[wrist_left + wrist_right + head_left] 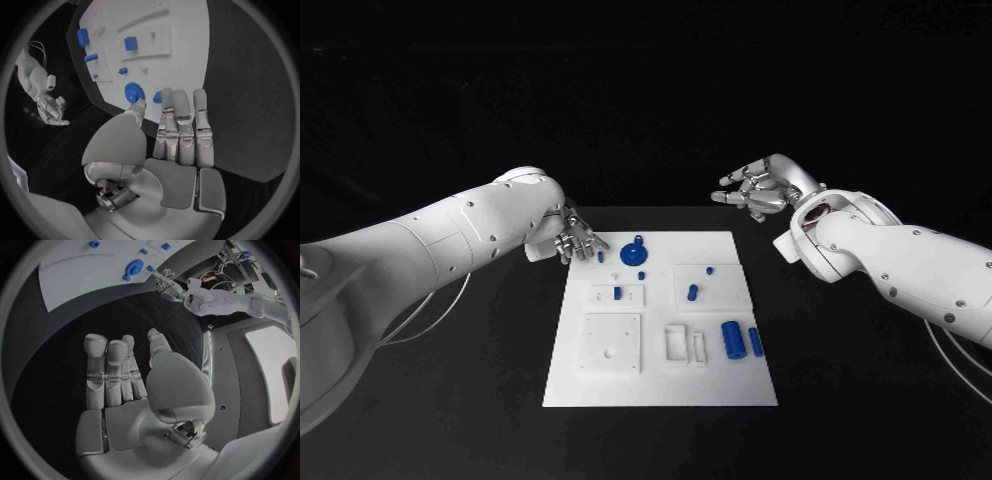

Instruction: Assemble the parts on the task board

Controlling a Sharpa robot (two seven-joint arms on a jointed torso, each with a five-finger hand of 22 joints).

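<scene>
Your left hand point(574, 238) hung empty with fingers apart at the far left corner of the white task board point(661, 385), its fingertips point(139, 105) just beside the round blue knobbed part point(636, 253); a careless reach could have knocked that small, smooth piece off its seat. Your right hand point(754, 188) was empty too, fingers loosely spread, well off the flat, matte board above the black worktop point(877, 400).
</scene>
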